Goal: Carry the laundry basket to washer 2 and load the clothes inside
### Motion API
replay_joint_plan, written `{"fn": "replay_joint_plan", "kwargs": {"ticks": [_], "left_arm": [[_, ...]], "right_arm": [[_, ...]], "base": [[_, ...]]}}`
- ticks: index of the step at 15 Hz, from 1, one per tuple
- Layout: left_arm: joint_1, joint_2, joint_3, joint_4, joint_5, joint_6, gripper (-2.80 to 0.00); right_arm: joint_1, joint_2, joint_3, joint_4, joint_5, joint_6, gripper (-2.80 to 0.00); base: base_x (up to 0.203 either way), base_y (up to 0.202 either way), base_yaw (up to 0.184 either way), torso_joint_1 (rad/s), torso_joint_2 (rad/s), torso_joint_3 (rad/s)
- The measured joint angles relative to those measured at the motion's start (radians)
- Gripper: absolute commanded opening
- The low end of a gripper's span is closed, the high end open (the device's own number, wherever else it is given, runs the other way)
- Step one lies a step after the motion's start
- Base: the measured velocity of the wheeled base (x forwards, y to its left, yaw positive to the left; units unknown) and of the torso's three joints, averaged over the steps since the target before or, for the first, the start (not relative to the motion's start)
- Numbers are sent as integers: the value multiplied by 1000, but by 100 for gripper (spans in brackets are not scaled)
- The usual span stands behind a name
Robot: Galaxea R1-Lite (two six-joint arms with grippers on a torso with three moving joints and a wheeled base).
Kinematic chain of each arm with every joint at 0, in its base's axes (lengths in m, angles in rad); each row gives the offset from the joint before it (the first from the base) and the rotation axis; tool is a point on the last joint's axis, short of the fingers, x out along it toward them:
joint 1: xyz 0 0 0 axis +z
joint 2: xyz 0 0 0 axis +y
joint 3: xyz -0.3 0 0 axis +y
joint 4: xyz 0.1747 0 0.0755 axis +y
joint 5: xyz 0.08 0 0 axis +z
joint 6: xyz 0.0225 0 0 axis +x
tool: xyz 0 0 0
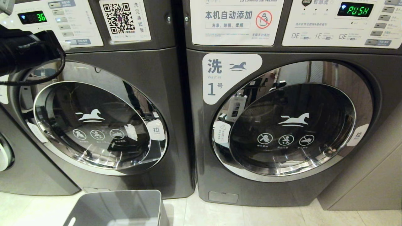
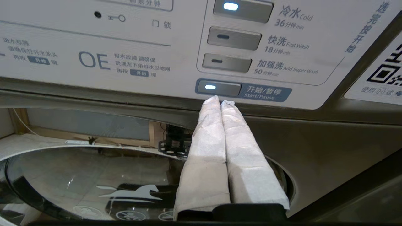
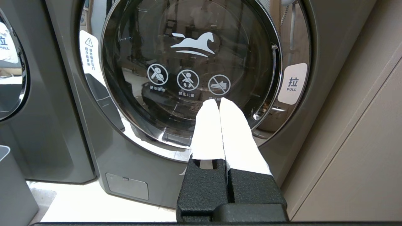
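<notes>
You've got the laundry basket [image 1: 119, 207] parked on the floor by washer 2 [image 1: 103, 125], door shut and counting down, so the loading looks done, with the left gripper [image 2: 220, 99] pinched closed, empty, at the Start/Pause button [image 2: 218, 88] and the right gripper [image 3: 217, 103] closed, idle.

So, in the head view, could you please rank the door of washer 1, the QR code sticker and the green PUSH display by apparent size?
1. Door of washer 1, by far the largest.
2. QR code sticker.
3. Green PUSH display, smallest.
</notes>
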Motion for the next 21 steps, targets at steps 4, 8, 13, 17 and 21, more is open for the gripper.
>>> {"fn": "replay_joint_plan", "kwargs": {"ticks": [4, 8, 13, 17, 21], "left_arm": [[-7, 15, -21, -3, -2, 2, -280], [-16, 35, -50, -3, -2, 4, -280], [-17, 52, -54, -3, 0, 4, -280], [-17, 63, -67, 0, 1, 4, -280], [-17, 94, -117, 14, 1, 6, -280]], "right_arm": [[0, 0, 0, 0, 0, 0, -280], [0, 0, 0, 0, 0, 0, -280], [0, 0, 0, 0, 0, 0, -280], [0, 0, 0, 0, 0, 0, -280], [0, 0, 0, 0, 0, 0, -280]], "base": [[0, 0, 0, 0, 0, 0], [0, 0, 0, 0, 0, 0], [0, 0, 0, 0, 0, 0], [0, 0, 0, 0, 0, 0], [0, 0, 0, 0, 0, 0]]}}
